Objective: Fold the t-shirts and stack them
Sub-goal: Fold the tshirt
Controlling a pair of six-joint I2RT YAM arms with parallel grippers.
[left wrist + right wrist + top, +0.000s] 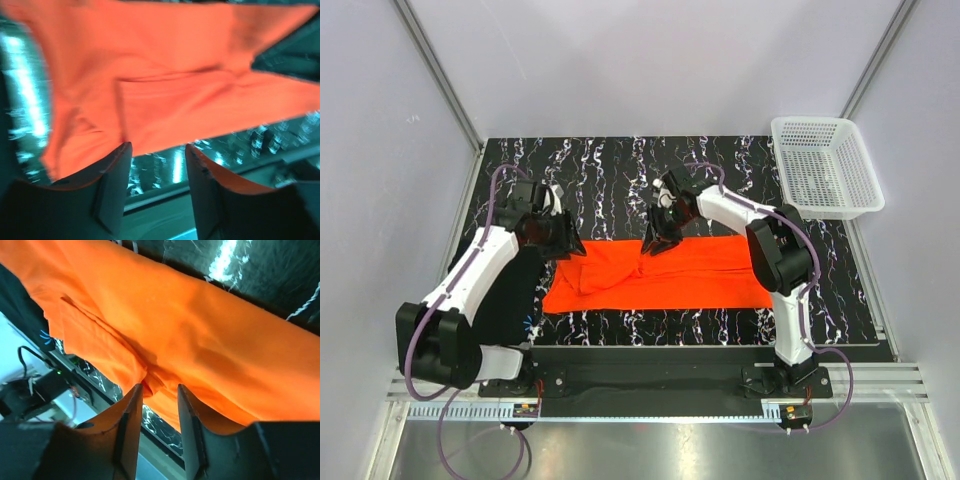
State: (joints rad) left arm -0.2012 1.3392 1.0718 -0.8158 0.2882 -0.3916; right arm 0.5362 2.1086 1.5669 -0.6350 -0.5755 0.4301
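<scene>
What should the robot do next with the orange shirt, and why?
Probably lift the left end effector and right end effector slightly, clear of the shirt. Both are open, gripping nothing, and the shirt lies as a long band on the mat, but its top layer is rumpled at the left end, so straightening that seems next.

The spread-out t-shirt (700,275) lies on the mat (620,165), stretched from left to right across its near half. The folded t-shirt (510,290) lies just beside its left end, partly under the left arm. The basket (825,170) sits at the far right corner, well apart from both. The left gripper (565,240) is at the spread-out shirt's far left corner and the right gripper (658,238) is at the middle of its far edge.
</scene>
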